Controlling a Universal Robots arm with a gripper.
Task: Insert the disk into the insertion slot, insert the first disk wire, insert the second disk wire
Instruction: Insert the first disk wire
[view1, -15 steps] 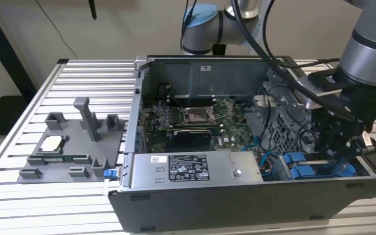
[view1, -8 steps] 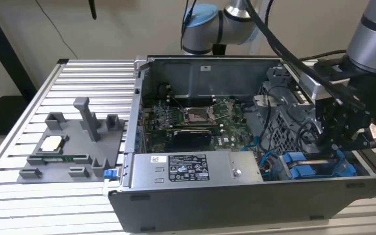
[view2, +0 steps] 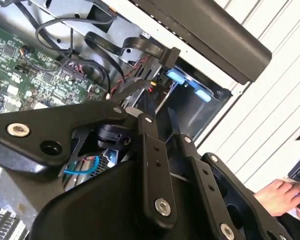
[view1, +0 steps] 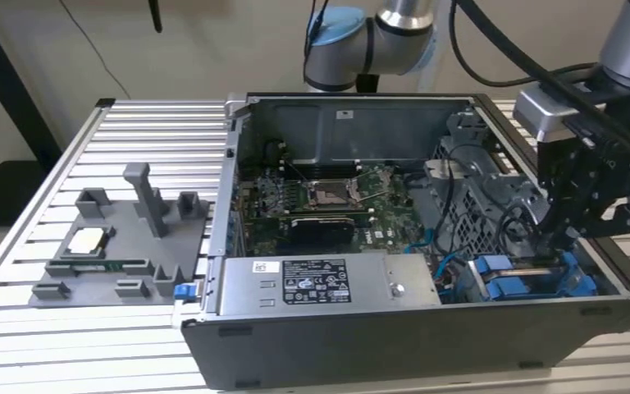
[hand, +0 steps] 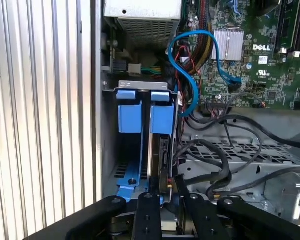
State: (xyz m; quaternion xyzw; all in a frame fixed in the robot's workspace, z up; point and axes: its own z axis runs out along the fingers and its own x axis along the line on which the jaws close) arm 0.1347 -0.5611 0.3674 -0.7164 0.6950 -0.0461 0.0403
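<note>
- My gripper pinches the wire connector at the end of the disk.
- The disk sits in the insertion slot.
- Connector judged light, stiff, fragile; hold its flat sides.

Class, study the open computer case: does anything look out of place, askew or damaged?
Nothing stands out: the disk sits straight in the insertion slot, with the gripper close by. The blue cable loops loosely, undamaged.

A robotics lab bench is indicated by the ribbed aluminium table, on which 1 opened computer case and 1 grey parts fixture are set, by the industrial arm mounted behind, and by a person's hand seen beside the table.
</note>
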